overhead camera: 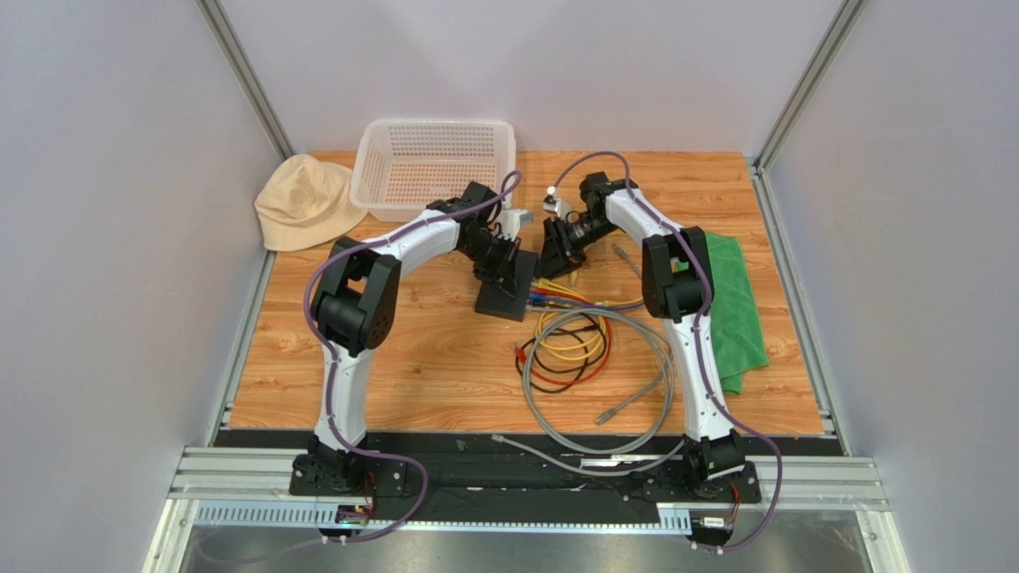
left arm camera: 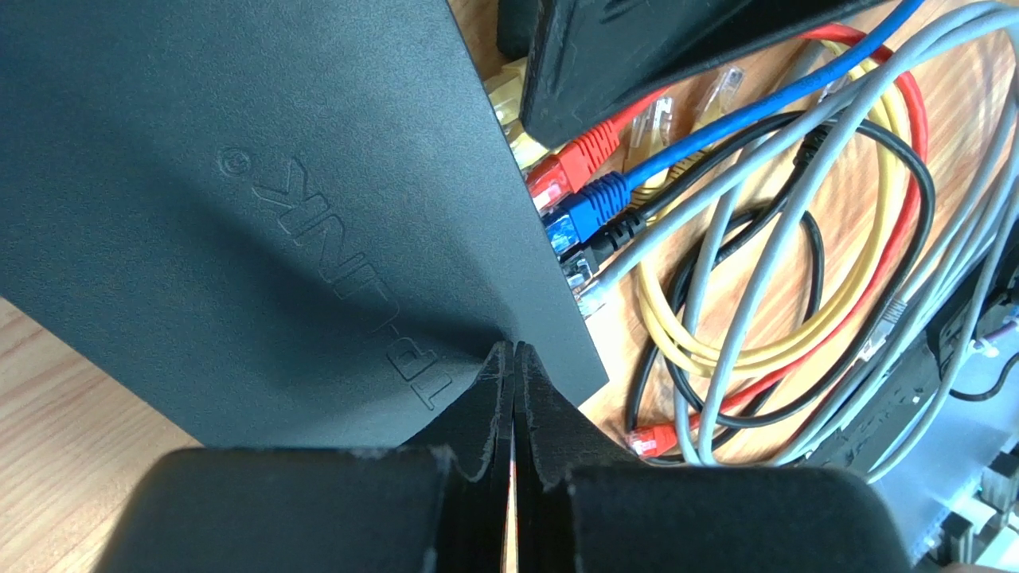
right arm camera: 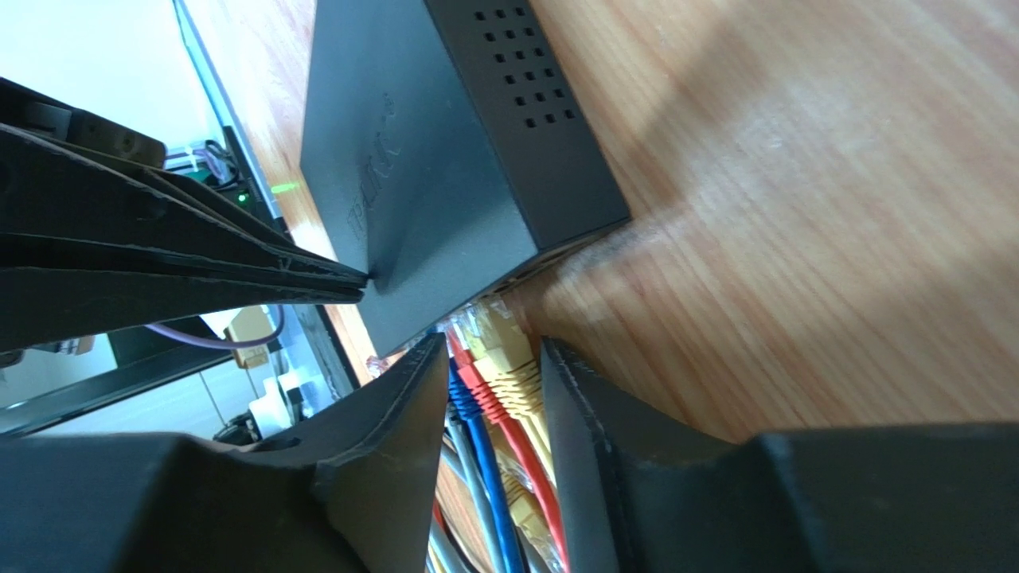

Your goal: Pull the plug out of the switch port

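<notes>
The wooden bench [overhead camera: 395,382] carries, seen from overhead, a white mesh basket [overhead camera: 433,161] at 12 o'clock, a beige hat [overhead camera: 305,203] at 10 and a green cloth [overhead camera: 736,310] at 3. Just above centre lies the switch [overhead camera: 502,290], a flat black box. Its long axis runs roughly 1 to 7 o'clock and its socket edge faces 3. From that edge a loose coil of patch cables [overhead camera: 572,352] spills toward 5 o'clock.

Both arms reach in to the switch, the left from 9 o'clock and the right from 3. The right arm is on the socket side and so is nearer the plugs. In its wrist view the switch sits at 12 o'clock from the right end effector [right arm camera: 495,346]. The plugs' long axes run 12 to 6, in line with the fingers (a straight draw back along that line looks like what the next move calls for).

The left end effector [left arm camera: 514,364] is closed and holds nothing. Its tips press on the switch's top face near the socket corner, apparently pinning the box. The right end effector stands partly open, its fingers straddling the plug cluster. The yellow plug [right arm camera: 508,352], red plug [left arm camera: 565,167] and blue plug [left arm camera: 592,209] sit in their ports. Whether either finger touches a plug I cannot tell.
</notes>
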